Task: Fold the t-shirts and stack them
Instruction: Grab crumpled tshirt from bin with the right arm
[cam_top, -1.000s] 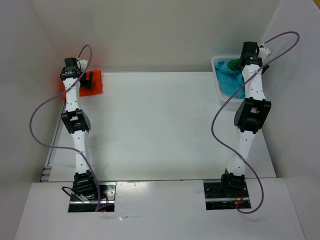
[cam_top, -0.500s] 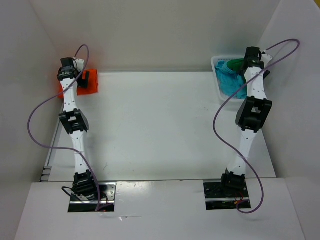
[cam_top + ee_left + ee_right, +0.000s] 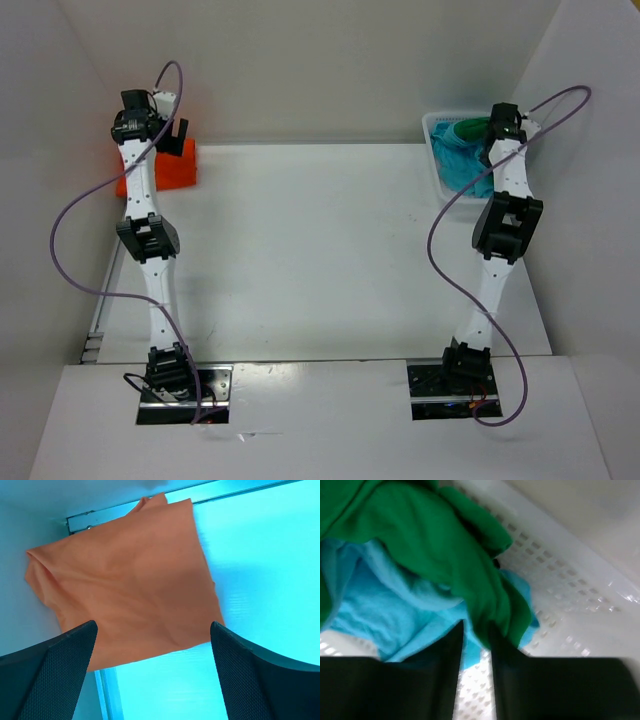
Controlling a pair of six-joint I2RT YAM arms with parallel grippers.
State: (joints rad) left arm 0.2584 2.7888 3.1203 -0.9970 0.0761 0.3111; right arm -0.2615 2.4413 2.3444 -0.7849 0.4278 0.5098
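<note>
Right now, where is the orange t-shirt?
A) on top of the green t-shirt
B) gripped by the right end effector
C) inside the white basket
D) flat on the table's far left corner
D: the orange t-shirt lies on the table, in its far left corner, below the open left end effector.

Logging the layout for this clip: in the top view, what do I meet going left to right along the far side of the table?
orange shirt → table → basket → turquoise shirt. The green shirt overlaps the turquoise one, so it is left out.
</note>
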